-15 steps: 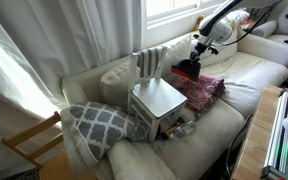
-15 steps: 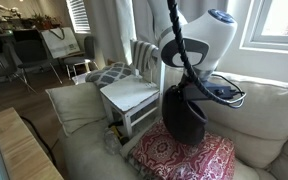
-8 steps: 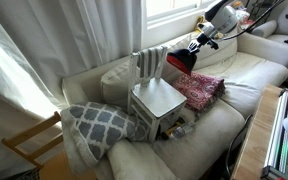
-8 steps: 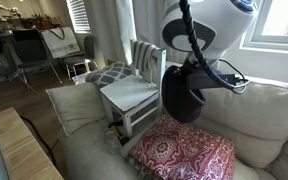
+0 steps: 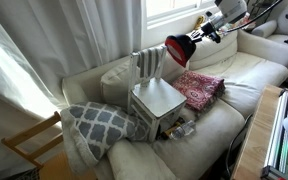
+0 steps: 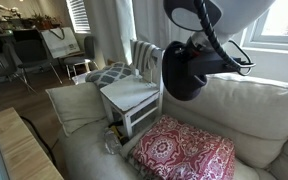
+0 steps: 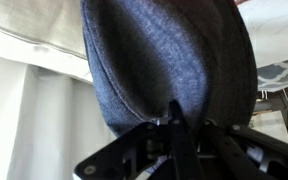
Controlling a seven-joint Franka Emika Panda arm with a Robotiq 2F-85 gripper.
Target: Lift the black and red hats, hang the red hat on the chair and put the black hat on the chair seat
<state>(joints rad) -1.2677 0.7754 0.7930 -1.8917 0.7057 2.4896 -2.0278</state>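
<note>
End effector [image 7: 174, 122] clamped shut on the black hat [image 7: 169, 60]. Hat held in the air, dome tipped sideways. In an exterior view the red inside of the hat [image 5: 178, 50] shows. It is near the top of the chair [image 5: 156, 98] back, above the sofa [image 6: 254, 110]. Patterned cloth [image 6: 184, 152] below.
</note>
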